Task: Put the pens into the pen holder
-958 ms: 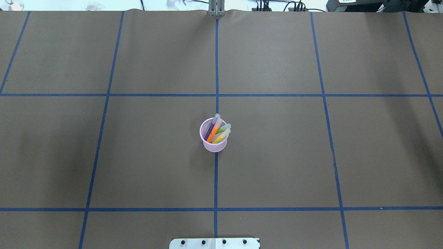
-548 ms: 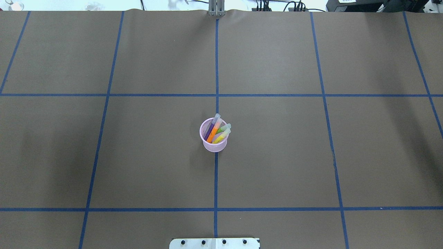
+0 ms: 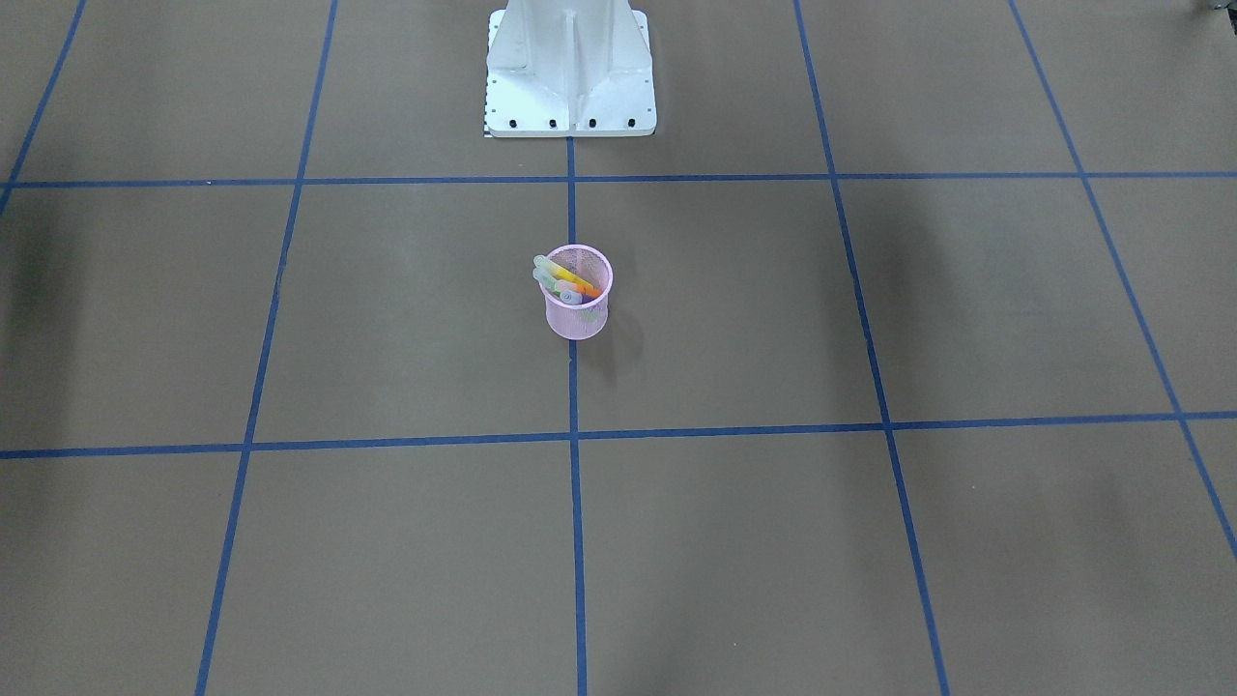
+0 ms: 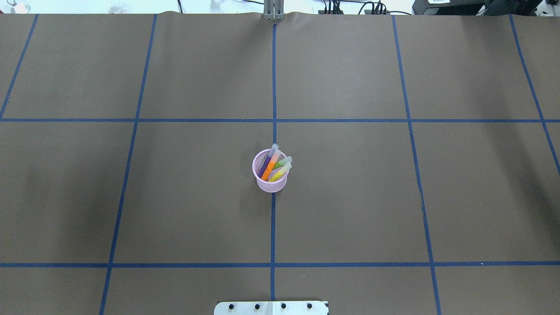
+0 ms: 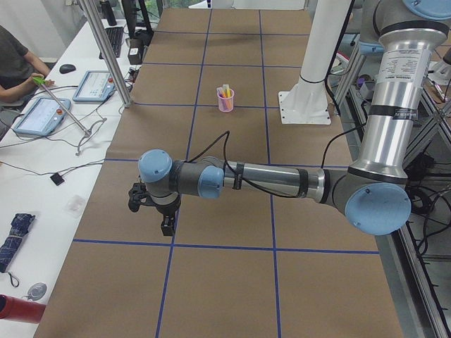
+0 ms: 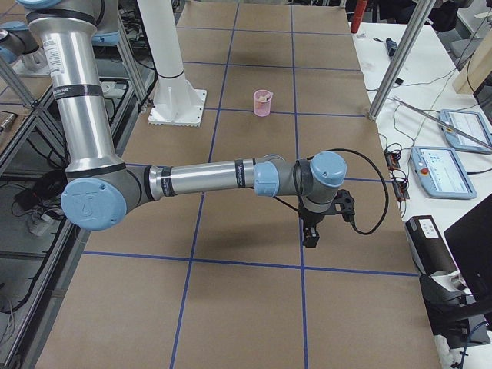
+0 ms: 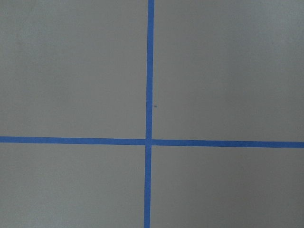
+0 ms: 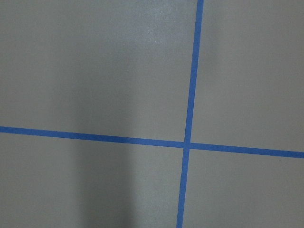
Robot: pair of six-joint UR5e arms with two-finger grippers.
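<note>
The robot's white base plate [image 4: 271, 308] sits at the near edge of the bench [image 4: 358, 210]. In the bench's middle the pink pen holder [image 4: 272, 187] stands upright. It holds the purple pen [image 4: 265, 165], orange pen [image 4: 270, 168], green pen [image 4: 282, 162] and yellow pen [image 4: 278, 174], their caps leaning toward the far edge. The left hand [image 5: 168, 226] hangs above the left end and the right hand [image 6: 310, 237] above the right end. I cannot tell whether either is apart or together.

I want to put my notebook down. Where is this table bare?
Nearly all of it. Only the pink pen holder, holding the four pens, stands on the centre tape line; the taped squares on either side are bare. The robot's base plate sits at the robot-side edge.
</note>
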